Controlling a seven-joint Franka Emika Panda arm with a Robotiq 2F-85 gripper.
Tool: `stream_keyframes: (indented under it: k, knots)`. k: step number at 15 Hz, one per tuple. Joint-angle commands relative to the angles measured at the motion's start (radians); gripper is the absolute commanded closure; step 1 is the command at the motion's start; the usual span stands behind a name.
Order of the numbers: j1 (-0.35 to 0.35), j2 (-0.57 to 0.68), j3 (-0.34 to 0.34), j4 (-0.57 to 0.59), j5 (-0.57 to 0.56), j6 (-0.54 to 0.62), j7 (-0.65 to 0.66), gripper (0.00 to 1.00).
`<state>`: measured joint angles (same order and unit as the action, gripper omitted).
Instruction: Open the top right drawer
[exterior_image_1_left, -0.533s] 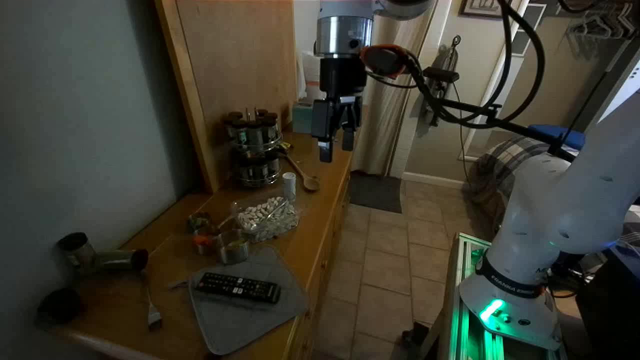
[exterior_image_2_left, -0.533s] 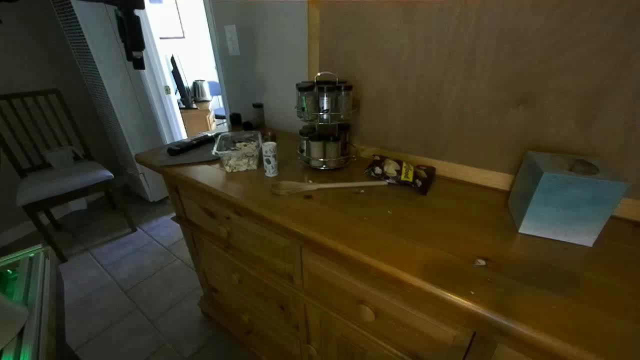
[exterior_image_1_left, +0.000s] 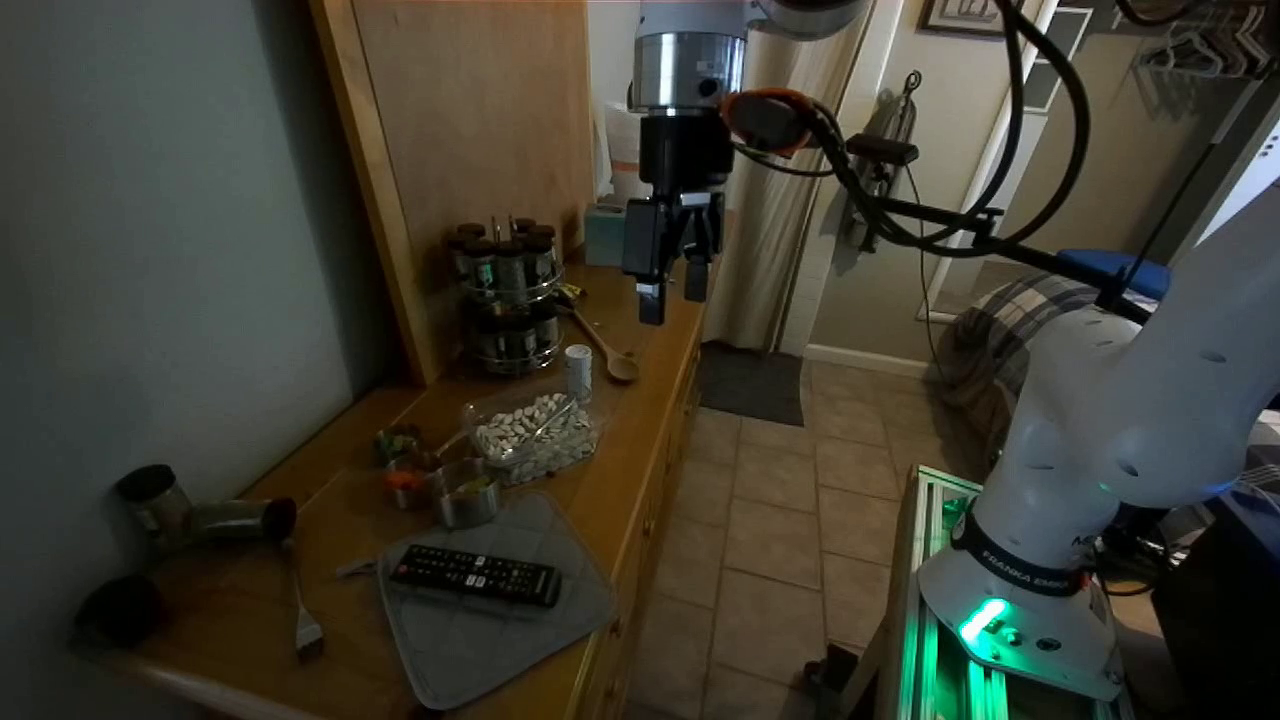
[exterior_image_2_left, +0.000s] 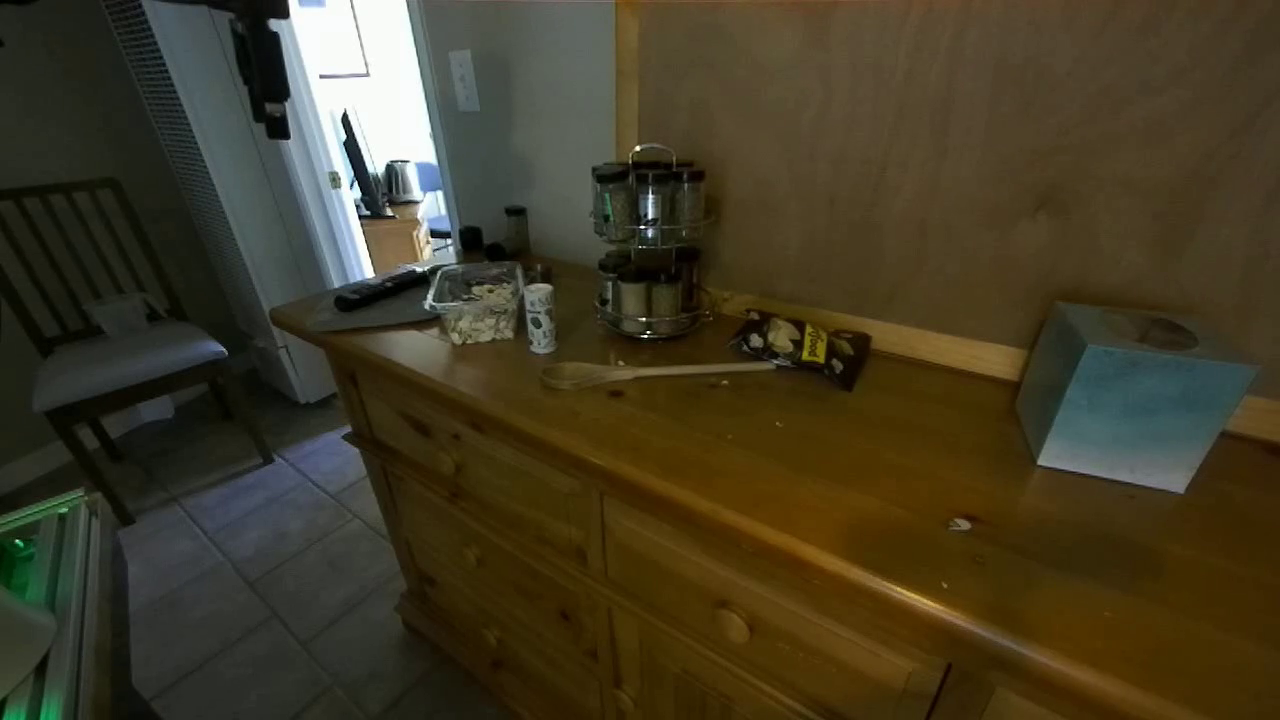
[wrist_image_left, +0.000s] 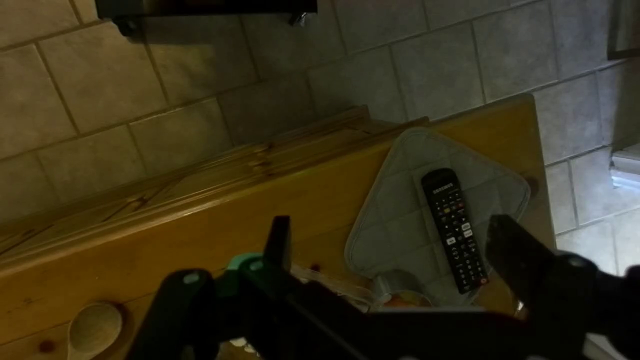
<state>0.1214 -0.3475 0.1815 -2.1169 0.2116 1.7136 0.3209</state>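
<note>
"How does the black two-fingered gripper (exterior_image_1_left: 674, 294) stand?"

"In the air, pointing down in both exterior views. Its fingers (wrist_image_left: 278, 242) are spread wide; in the wrist view the black oblong remote control (wrist_image_left: 455, 232) shows between them, lying below on the grey quilted mat (wrist_image_left: 385, 240)."

"And the top right drawer (exterior_image_2_left: 785, 635)?"

"A shallow, rectangular, light brown wooden front with a round wooden knob (exterior_image_2_left: 733, 625), closed flush in the long wooden cabinet (exterior_image_2_left: 900, 450), low in an exterior view. Mind, a further flat wooden front (exterior_image_2_left: 1010, 706) to its right is cut off there, so I can't be certain this is the one meant."

"What's on top?"

"The two-tiered metal rack of dark-lidded jars (exterior_image_2_left: 655, 200) stands upright near the pale wooden spoon (exterior_image_2_left: 660, 373). The white patterned cylinder (exterior_image_2_left: 540, 318) stands just beside the clear plastic tub (exterior_image_2_left: 478, 318), and the blue-and-white tissue box (exterior_image_2_left: 1130, 420) sits well apart, to the right."
</note>
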Motion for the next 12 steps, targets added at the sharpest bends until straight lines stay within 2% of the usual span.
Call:
stream_keyframes:
  k: [1,11,12]
  knots:
    - [-0.003,0.001,0.002,0.003,0.000,-0.003,0.000,0.00]
    - [-0.003,0.001,0.002,0.003,0.000,-0.003,0.000,0.00]
    - [-0.008,0.000,0.003,-0.010,-0.011,0.031,0.000,0.00]
